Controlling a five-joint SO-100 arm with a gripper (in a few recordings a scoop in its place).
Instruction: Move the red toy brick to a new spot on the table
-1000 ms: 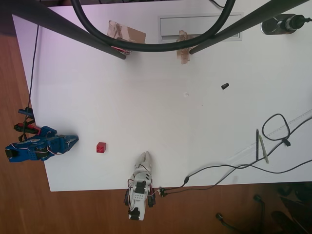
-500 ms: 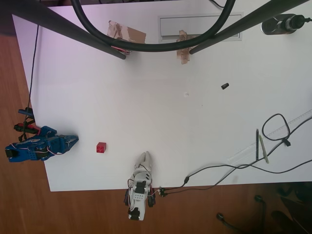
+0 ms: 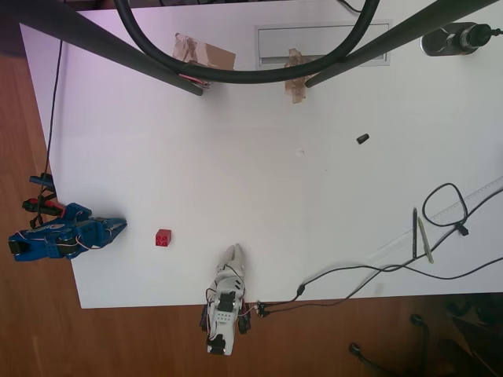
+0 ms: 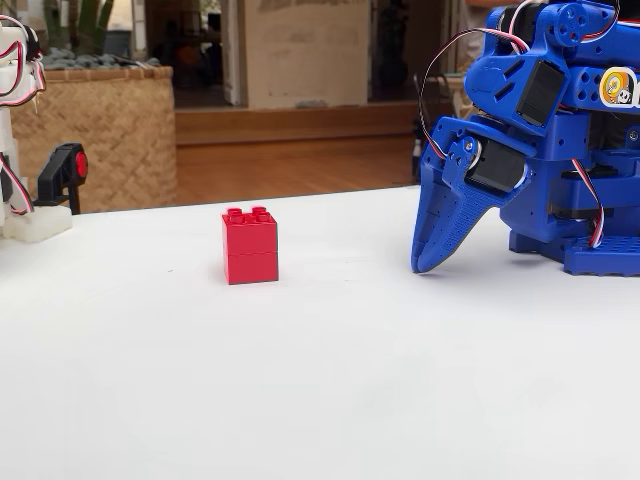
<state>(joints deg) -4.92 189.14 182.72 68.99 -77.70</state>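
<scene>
Red toy brick, overhead view: the red toy brick (image 3: 163, 236) is sitting on the table (image 3: 251, 157), just right of the blue gripper (image 3: 119, 226).
Gripper, overhead view: fingers are lying together, holding nothing.
Fixed view: the brick (image 4: 250, 245) is standing upright, left of the gripper's (image 4: 432, 262) downward-pointing tip, apart from it.

brown wooden floor (image 3: 141, 338), wicker planter (image 4: 110, 130) behind.

One red toy brick (image 3: 163, 237), one small black cylinder (image 3: 362, 139), two pens (image 3: 420, 236), one ruler (image 3: 440, 222), two tape patches (image 3: 203, 53).
</scene>
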